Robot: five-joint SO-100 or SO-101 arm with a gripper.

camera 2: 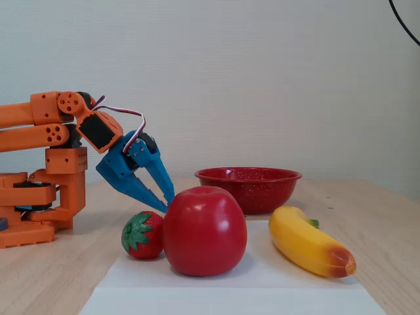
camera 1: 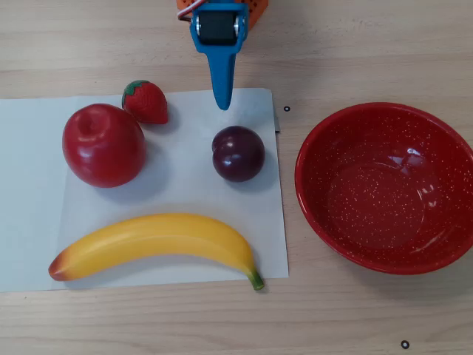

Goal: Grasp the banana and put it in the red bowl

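The yellow banana (camera 1: 159, 238) lies on white paper at the front, with its orange-red tip to the left and its green stem to the right in the overhead view. It also shows in the fixed view (camera 2: 305, 243). The empty red bowl (camera 1: 384, 185) stands on the wood to the right of the paper and shows in the fixed view (camera 2: 248, 187) too. My blue gripper (camera 1: 222, 106) hangs over the paper's far edge, well away from the banana. Its jaws are together and empty, pointing down (camera 2: 168, 202).
A red apple (camera 1: 103, 146), a strawberry (camera 1: 145, 101) and a dark plum (camera 1: 238, 153) sit on the white paper (camera 1: 29, 185) between the gripper and the banana. The orange arm base (camera 2: 39, 203) stands at the far side.
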